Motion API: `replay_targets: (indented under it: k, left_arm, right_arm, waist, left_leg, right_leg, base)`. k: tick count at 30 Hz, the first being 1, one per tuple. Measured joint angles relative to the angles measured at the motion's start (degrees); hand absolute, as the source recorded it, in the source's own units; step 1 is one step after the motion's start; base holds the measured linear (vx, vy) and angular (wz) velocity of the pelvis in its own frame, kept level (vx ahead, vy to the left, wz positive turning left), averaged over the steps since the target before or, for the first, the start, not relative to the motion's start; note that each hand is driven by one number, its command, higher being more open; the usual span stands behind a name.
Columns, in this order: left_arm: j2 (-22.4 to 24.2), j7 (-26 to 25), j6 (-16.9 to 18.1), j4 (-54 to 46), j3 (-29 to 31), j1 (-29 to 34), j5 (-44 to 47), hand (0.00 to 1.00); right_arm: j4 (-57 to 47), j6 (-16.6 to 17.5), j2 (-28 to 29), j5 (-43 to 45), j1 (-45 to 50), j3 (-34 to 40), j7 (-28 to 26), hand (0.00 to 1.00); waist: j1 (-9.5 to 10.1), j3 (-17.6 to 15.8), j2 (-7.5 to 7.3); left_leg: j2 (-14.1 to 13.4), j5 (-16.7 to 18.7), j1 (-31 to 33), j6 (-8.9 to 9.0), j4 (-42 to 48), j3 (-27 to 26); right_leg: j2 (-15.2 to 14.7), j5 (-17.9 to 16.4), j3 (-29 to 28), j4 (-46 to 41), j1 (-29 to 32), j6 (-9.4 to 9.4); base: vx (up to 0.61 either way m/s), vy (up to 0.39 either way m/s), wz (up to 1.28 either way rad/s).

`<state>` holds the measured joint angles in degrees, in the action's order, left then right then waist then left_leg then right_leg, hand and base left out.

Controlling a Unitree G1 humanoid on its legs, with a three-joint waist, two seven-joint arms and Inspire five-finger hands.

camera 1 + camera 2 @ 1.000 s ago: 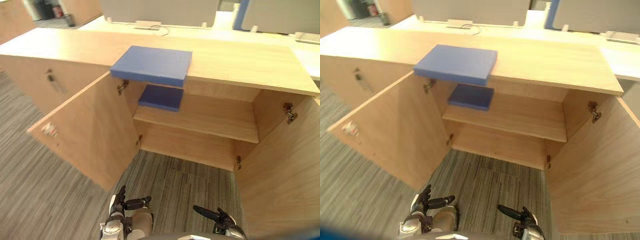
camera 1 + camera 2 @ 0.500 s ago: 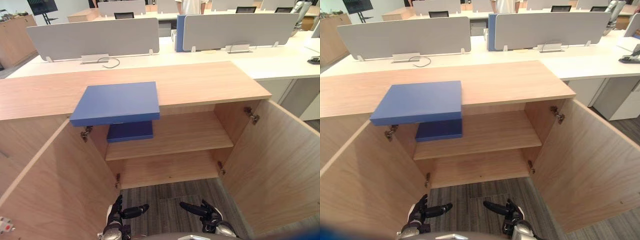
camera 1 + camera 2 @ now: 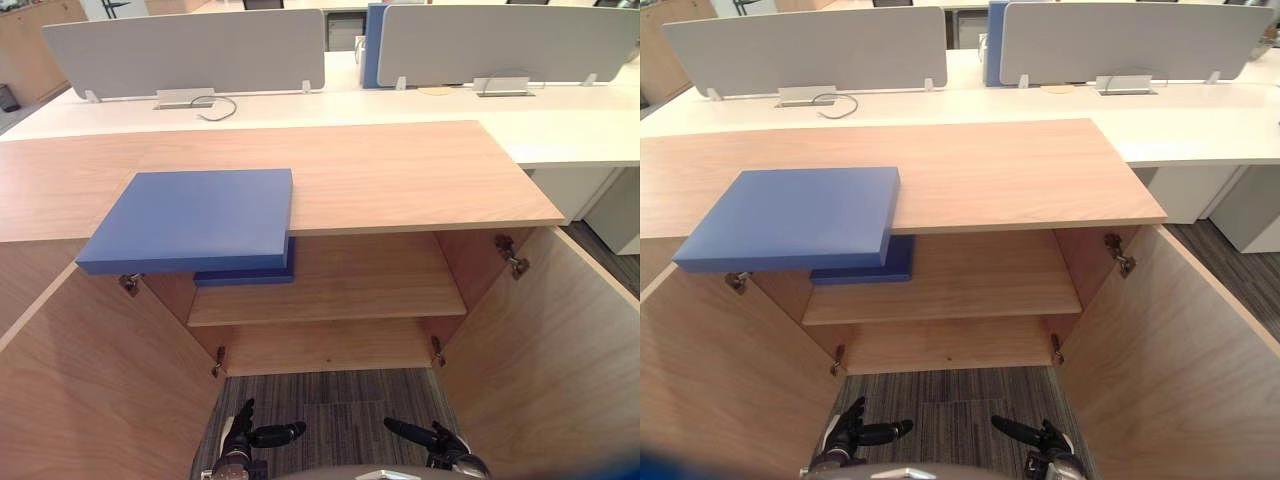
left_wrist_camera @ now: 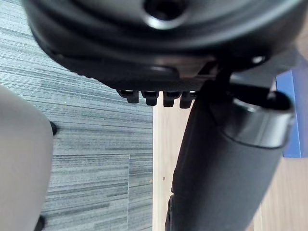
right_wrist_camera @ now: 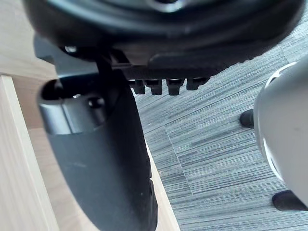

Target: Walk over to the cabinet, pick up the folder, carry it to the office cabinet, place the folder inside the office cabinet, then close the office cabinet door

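A flat blue folder (image 3: 190,220) lies on the wooden cabinet top (image 3: 400,170), its near edge overhanging the front above the open left side. A second blue folder (image 3: 248,274) rests on the inner shelf (image 3: 360,290), just below the first. Both cabinet doors stand wide open. My left hand (image 3: 243,442) and right hand (image 3: 445,448) hang low over the carpet in front of the cabinet, fingers relaxed, thumbs pointing inward, holding nothing. The left thumb (image 4: 216,168) and the right thumb (image 5: 106,159) fill much of their wrist views.
The open left door (image 3: 90,390) and open right door (image 3: 550,370) flank me on either side. White desks with grey partition screens (image 3: 190,50) stand behind the cabinet. Striped grey carpet (image 3: 340,400) lies between the doors.
The whole picture has swung, so the camera has moved: the cabinet is now seen square-on from slightly closer. Both hands stay low and empty. The folders have not moved.
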<state>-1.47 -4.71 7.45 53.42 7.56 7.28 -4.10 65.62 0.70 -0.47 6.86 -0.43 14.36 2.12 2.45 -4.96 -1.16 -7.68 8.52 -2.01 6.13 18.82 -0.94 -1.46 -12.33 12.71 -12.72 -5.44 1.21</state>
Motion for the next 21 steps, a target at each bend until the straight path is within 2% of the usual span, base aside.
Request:
replay_targets:
  k: [1, 2, 3, 4, 5, 6, 7, 8, 10, 11, 14, 16, 21]
  left_arm:
    - [-0.23, -0.06, 0.04, -1.35, -0.01, 0.0, -0.03, 1.0]
    - [0.17, -0.35, 0.05, -2.4, -0.22, 0.52, -0.02, 1.0]
    - [0.47, -0.41, 0.03, -2.6, -0.44, 0.71, -0.03, 1.0]
    - [1.28, -0.4, -0.01, -2.76, -1.06, 0.92, 0.02, 1.0]
    - [1.1, -0.32, -0.15, -3.78, -2.21, 1.5, 0.05, 1.0]
    - [0.94, -0.29, -0.26, -5.3, -2.92, 2.21, 0.03, 1.0]
    - [0.47, -0.25, -0.59, -8.37, -3.53, 3.49, -0.06, 1.0]
    - [0.22, -0.32, -0.63, -9.9, -4.0, 4.25, -0.01, 1.0]
    - [0.37, -0.13, -1.39, -15.55, -4.52, 7.58, 0.73, 1.0]
    - [0.77, 0.46, -2.1, -20.97, -5.49, 10.68, 3.21, 1.0]
    - [1.16, 1.87, -2.38, -31.44, -6.63, 14.66, 9.72, 1.0]
    - [1.38, 2.32, -2.37, -35.64, -6.58, 15.09, 14.19, 1.0]
    - [2.37, 2.72, -1.16, -44.43, -5.94, 15.74, 35.5, 1.0]
  right_arm:
    - [-0.13, 0.0, 0.23, 0.0, -0.15, -0.2, 0.28, 1.0]
    - [-0.27, -0.02, 0.06, 0.0, -0.23, -0.34, 0.56, 1.0]
    - [-0.41, -0.01, -0.15, 0.0, -0.26, -0.34, 0.66, 1.0]
    - [-0.84, 0.0, -0.7, 0.0, -0.31, -0.33, 0.77, 1.0]
    - [-0.82, -0.02, -0.62, 0.0, -0.5, -0.35, 0.74, 1.0]
    - [-0.83, -0.01, -0.41, 0.0, -0.63, -0.34, 0.7, 1.0]
    - [-0.77, -0.04, 0.36, 0.08, -0.74, -0.27, 0.71, 1.0]
    - [-0.77, -0.06, 0.73, 0.52, -0.65, -0.28, 0.69, 1.0]
    - [-0.98, 0.09, 1.23, 6.29, -0.5, -0.32, 0.49, 1.0]
    - [-1.28, 0.45, 1.8, 11.98, 0.09, -0.31, 0.48, 1.0]
    - [-1.79, 0.82, 2.25, 18.05, 0.36, -0.38, 0.47, 1.0]
    - [-1.97, 0.8, 2.29, 18.51, 0.9, -1.29, 0.43, 1.0]
    - [-2.11, 0.35, 2.4, 18.05, 1.04, -7.14, -0.56, 1.0]
  waist:
    - [0.37, -1.12, -0.61]
    - [0.44, -1.56, -0.17]
    - [0.43, -1.52, 0.45]
    - [0.41, -1.36, 2.11]
    - [0.41, -1.1, 2.39]
    - [0.44, -0.85, 2.33]
    - [0.43, -0.82, 1.02]
    - [0.48, -0.62, 0.51]
    - [0.57, -0.38, 0.18]
    - [0.89, -0.06, 0.2]
    - [1.73, 0.47, 0.58]
    - [2.19, 0.68, 0.88]
    - [3.11, 1.6, 1.74]
  left_leg:
    - [-0.18, 1.04, 2.73, 0.27, 6.46, -0.16]
    - [-0.28, 3.34, 3.52, 0.58, 7.19, -0.9]
    - [-0.33, 3.48, 3.88, 0.55, 6.04, -1.21]
    - [-0.27, 1.06, 4.83, -0.69, 2.19, -1.24]
    - [-0.05, 1.16, 4.45, -1.68, -0.13, -1.71]
    - [0.46, 0.66, 2.92, -2.4, -3.49, -1.67]
    - [1.28, -1.2, 1.67, -2.66, -7.75, -1.82]
    - [1.73, -2.29, 1.17, -2.92, -9.52, -1.91]
    - [2.33, -4.01, -0.59, -2.92, -13.68, -2.17]
    - [2.72, -5.18, -2.11, -3.36, -16.21, -3.0]
    - [3.31, -6.25, -4.13, -3.79, -18.93, -3.22]
    - [3.37, -6.44, -4.69, -3.92, -19.21, -3.28]
    - [4.0, -8.22, -5.03, -3.88, -21.36, -3.16]
  right_leg:
    - [-0.52, 0.08, -0.01, 0.21, -1.56, 0.13]
    - [-0.26, 0.08, -0.06, 0.46, -2.81, 0.13]
    - [-0.01, 0.08, -0.03, 0.44, -3.02, 0.12]
    - [0.79, 0.03, 0.0, 0.42, -3.0, 0.03]
    - [0.81, -0.23, -0.03, 0.8, -2.79, -0.43]
    - [0.53, -0.2, -0.01, 1.17, -2.39, -0.51]
    - [-0.28, -0.15, -0.03, 1.99, -2.09, -0.75]
    - [-0.65, 0.04, -0.04, 2.27, -1.8, -1.06]
    - [-1.18, 0.33, -0.05, 2.55, -1.74, -1.5]
    - [-1.54, 0.54, -0.28, 2.56, -1.91, -1.84]
    - [-1.92, 1.0, -0.28, 3.54, -3.09, -2.37]
    - [-1.95, 1.49, -0.31, 4.09, -3.61, -2.59]
    - [-2.48, 2.03, -0.05, 5.2, -3.61, -3.13]
  base:
    - [0.03, -0.023, 0.12]
    - [0.02, -0.004, 0.07]
    - [0.01, 0.051, -0.01]
    - [0.02, 0.117, -0.02]
    - [0.07, 0.138, 0.03]
    - [0.11, 0.107, 0.08]
    - [0.1, 0.037, 0.06]
    - [0.07, 0.005, 0.04]
    - [0.04, 0.016, -0.02]
    - [0.04, 0.048, -0.07]
    - [0.02, 0.055, -0.01]
    - [-0.02, 0.038, -0.03]
    - [-0.06, 0.015, 0.01]
